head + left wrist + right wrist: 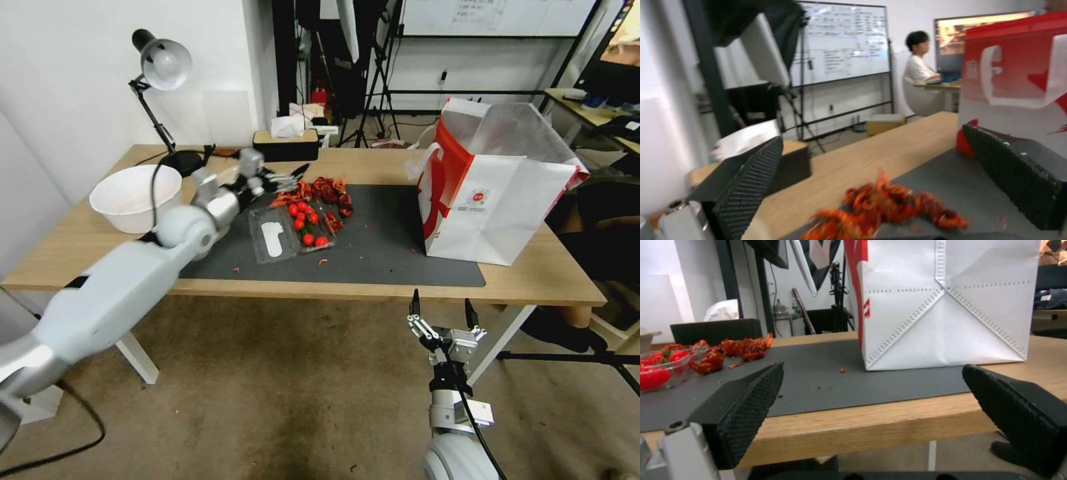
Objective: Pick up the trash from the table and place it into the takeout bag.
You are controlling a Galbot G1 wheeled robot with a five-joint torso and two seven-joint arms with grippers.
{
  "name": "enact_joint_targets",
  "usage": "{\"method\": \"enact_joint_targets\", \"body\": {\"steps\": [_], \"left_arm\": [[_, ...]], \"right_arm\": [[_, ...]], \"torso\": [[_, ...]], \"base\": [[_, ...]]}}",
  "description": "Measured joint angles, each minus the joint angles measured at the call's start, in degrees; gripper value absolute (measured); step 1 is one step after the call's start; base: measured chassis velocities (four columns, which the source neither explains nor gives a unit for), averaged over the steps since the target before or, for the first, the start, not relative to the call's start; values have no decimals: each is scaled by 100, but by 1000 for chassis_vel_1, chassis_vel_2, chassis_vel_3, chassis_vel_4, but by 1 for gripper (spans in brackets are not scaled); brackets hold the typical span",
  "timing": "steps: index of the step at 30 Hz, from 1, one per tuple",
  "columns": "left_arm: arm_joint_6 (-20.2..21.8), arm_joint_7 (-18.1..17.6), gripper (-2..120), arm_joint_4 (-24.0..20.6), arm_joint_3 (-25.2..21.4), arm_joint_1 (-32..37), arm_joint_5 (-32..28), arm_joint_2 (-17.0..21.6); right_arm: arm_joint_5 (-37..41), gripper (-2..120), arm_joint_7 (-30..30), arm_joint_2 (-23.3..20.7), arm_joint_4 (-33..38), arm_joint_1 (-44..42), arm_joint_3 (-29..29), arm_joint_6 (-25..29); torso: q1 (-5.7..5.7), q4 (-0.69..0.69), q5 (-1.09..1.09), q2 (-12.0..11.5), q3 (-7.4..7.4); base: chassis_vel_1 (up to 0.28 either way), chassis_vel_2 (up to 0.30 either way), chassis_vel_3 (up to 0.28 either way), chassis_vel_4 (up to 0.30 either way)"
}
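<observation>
The trash on the table (373,162) is a heap of red shell scraps (320,193) and a clear plastic tray (277,237) holding small red tomatoes, both on the dark grey mat (387,247). My left gripper (297,175) reaches over the mat's far left corner, open, hovering just short of the scraps (889,206) with nothing between its fingers (746,186). The white and red takeout bag (493,193) stands upright at the mat's right end, mouth open. My right gripper (441,300) hangs open just off the table's front edge, facing the bag (947,306).
A white bowl (133,197) sits at the table's left end. A desk lamp (160,73) and a dark tissue box (287,143) stand along the far edge. Small red crumbs dot the mat. Tripods and desks fill the room behind.
</observation>
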Motion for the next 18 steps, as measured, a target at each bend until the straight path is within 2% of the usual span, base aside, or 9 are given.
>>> {"method": "enact_joint_targets", "body": {"steps": [3,4,8,9,13,14,18], "left_arm": [[15,-111,100,-257,-532,729,94,150],[15,-111,100,-257,-532,729,94,150],[21,-221,100,-617,-1332,1605,224,280],[21,-221,100,-617,-1332,1605,224,280],[-80,-463,100,-929,-1915,2297,378,351],[-80,-463,100,-929,-1915,2297,378,351],[-98,-639,100,-1146,-2409,2910,518,274]], "right_arm": [[1,100,9,-4,-16,1,-8,-1],[1,100,9,-4,-16,1,-8,-1],[2,100,14,-3,-42,13,-47,-2],[2,100,14,-3,-42,13,-47,-2],[2,100,17,27,-79,27,-87,0],[2,100,17,27,-79,27,-87,0],[0,100,17,48,-87,28,-105,7]], "torso": [[0,0,-3,0,0],[0,0,-3,0,0],[0,1,0,0,0],[0,1,0,0,0],[0,-1,-1,0,0],[0,-1,-1,0,0],[0,0,-1,0,0]], "base": [[0,0,0,0],[0,0,0,0],[0,0,0,0],[0,0,0,0],[0,0,0,0],[0,0,0,0],[0,0,0,0]]}}
